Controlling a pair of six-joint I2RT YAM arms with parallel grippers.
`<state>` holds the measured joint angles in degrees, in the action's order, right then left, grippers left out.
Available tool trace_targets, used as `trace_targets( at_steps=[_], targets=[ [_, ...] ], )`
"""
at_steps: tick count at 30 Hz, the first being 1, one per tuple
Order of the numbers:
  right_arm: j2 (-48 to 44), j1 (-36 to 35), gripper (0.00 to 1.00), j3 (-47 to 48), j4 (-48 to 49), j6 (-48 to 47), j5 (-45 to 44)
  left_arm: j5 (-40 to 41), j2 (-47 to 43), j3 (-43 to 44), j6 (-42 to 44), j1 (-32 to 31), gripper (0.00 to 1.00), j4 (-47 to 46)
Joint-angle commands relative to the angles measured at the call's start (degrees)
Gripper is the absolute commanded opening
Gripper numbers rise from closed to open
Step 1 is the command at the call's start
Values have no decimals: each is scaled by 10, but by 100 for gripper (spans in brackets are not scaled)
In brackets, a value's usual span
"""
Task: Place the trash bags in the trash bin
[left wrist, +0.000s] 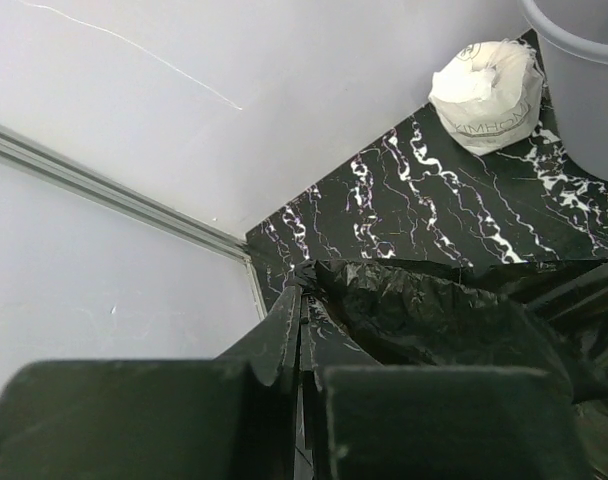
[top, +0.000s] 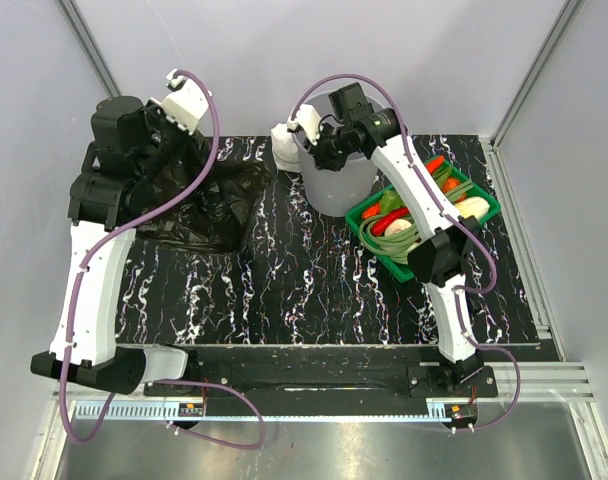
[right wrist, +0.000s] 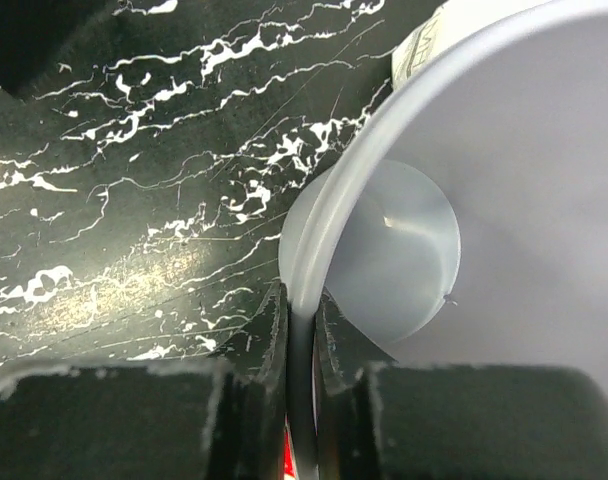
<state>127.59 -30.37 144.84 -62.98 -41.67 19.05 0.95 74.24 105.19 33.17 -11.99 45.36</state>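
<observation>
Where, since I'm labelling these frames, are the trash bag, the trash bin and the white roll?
trash bag (top: 229, 200): top external view, middle of the crumpled film.
trash bin (top: 334, 190): top external view, near outer wall.
white roll (left wrist: 487, 95): left wrist view, middle of its wrapping.

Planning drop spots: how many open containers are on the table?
2: the grey trash bin at the back centre, and the green basket just right of it, in front. None appears hidden.

The trash bags (left wrist: 434, 310) are glossy crinkled film, the trash bin (right wrist: 524, 120) smooth plastic.
</observation>
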Motion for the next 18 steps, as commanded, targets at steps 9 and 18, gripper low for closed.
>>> trace_targets(
  at_steps=[9,18],
  targets=[
    [-58,-49,0,-17,-24,-16,25,39,-3,14,13,32,0,3],
    [-110,-98,0,-32,-48,10,30,44,-17,8,19,64,0,10]
  ],
)
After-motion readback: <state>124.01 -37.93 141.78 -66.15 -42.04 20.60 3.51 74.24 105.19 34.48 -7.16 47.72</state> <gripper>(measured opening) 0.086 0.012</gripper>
